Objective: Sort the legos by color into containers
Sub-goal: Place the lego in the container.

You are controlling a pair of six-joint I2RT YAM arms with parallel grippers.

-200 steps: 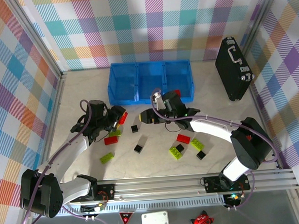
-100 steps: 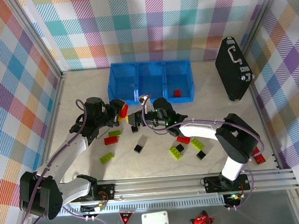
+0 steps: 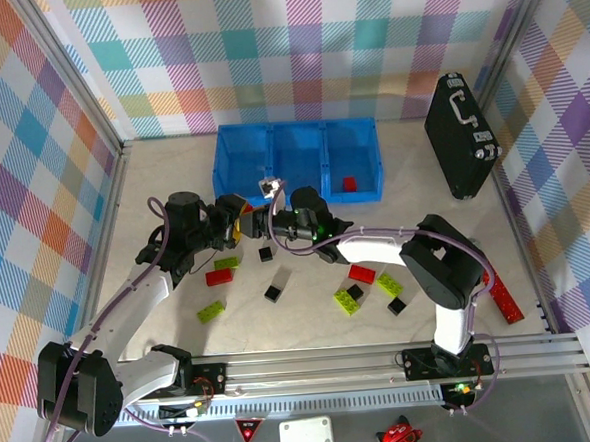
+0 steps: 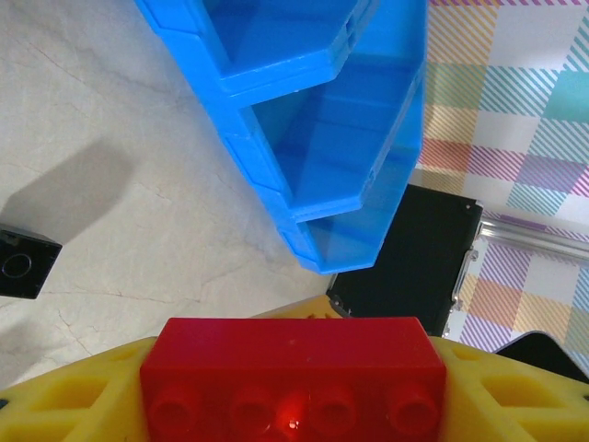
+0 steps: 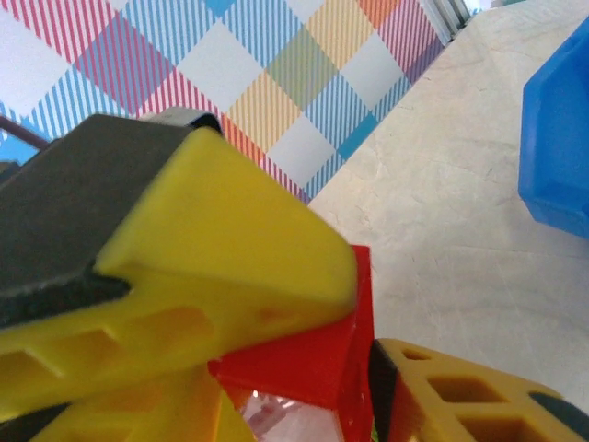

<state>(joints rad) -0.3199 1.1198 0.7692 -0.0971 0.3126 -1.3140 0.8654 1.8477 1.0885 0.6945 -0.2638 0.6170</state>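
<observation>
Tabletop (image 3: 172, 173) just in front of blue bin (image 3: 299, 127): left hand (image 3: 228, 219) is clamped on a red brick (image 4: 293, 364). Right hand (image 3: 261, 221) sits right against it; I can't tell its grip.

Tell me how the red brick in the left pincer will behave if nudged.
The red brick looks like rigid moulded plastic, so it probably won't flex. Its glossy faces may slip in the left pincer. Boxy and flat-sided, it should sit flat rather than roll.
</observation>
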